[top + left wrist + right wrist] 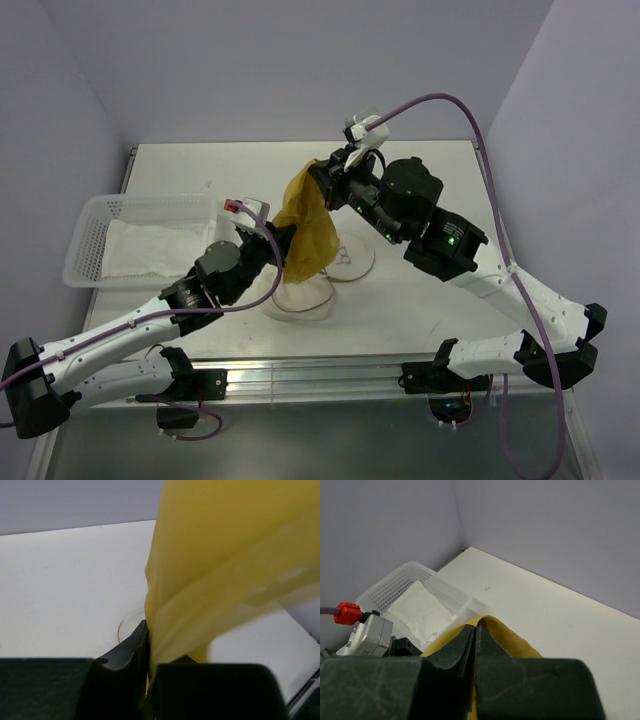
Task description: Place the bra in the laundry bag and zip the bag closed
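The right pincer (pixel 327 180) was clamped shut on the top of the bra (pixel 308 225), yellow cloth hanging straight below it. The left pincer (pixel 148 637) pinched the bra's lower side, jaws almost together. The bag (pixel 298 300) sat on the bench (pixel 390 310) beneath both.

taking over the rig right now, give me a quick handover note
The right end effector is shut on the top of the bra, holding it up above the table.
The left end effector is shut on the bra's lower part.
The laundry bag lies on the table under the bra and appears open.
Done: bra lifted.
Left: lower it into the bag, then zip it closed.
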Tool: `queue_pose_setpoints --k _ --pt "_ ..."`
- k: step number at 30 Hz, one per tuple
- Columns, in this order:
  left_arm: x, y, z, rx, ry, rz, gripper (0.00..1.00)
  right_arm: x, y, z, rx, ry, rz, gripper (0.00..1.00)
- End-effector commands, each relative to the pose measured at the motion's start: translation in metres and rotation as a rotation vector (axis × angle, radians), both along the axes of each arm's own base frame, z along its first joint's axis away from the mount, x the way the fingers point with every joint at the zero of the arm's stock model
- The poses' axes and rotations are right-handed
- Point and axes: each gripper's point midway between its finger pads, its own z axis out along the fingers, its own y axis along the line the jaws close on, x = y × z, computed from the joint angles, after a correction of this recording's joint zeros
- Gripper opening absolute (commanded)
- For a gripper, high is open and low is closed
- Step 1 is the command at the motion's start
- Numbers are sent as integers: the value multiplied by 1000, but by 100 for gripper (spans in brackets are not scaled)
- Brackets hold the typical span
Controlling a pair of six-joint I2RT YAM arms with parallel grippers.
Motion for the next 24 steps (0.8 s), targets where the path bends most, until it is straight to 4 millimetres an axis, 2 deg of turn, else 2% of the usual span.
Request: queue_pose_setpoints --k 1,4,5,7,8,9,10,11,12,13,14,16,17,19,20,22,23,24 --pt "-2 -2 21 -57 -38 -8 8 -8 -16 24 83 -44 -24 0" --pt "-3 0 28 -85 -43 -6 4 -13 -22 23 110 -51 -22 0" --pt "-3 0 30 -94 -43 -4 2 -13 -21 11 100 -40 -16 0" --pt "-1 3 38 -115 -49 10 0 -22 -28 15 149 -54 2 0" --pt "-1 3 42 -125 -53 10 0 -22 -24 -5 131 -38 14 0" --pt "0 4 45 -135 -51 10 0 -26 -25 -8 151 -34 28 0" --pt "3 5 51 -148 -53 6 0 -33 -31 -2 191 -54 46 0" --pt "5 6 55 -171 -42 6 0 -35 -28 -24 167 -33 61 0" --pt "8 7 53 -171 -27 4 0 -39 -28 -32 169 -20 79 0" --pt "14 11 57 -184 -24 0 0 -48 -34 -24 218 -45 105 0" --pt "16 13 58 -209 -10 -1 0 -50 -32 -47 196 -16 115 0" --pt "25 20 61 -227 -4 -2 0 -63 -26 -64 195 21 191 0" --pt "26 22 63 -244 2 -6 0 -71 -22 -82 170 49 239 12" --pt "29 24 69 -250 -4 -9 0 -86 -13 -105 122 100 328 34" --pt "28 23 71 -244 -9 -16 0 -92 -10 -117 99 118 369 53" --pt "26 23 78 -244 -22 -29 0 -93 -13 -130 66 139 360 68" --pt "23 22 81 -247 -30 -41 0 -89 -21 -130 75 128 317 80" --pt "21 22 83 -247 -33 -49 0 -87 -23 -128 79 122 302 83"
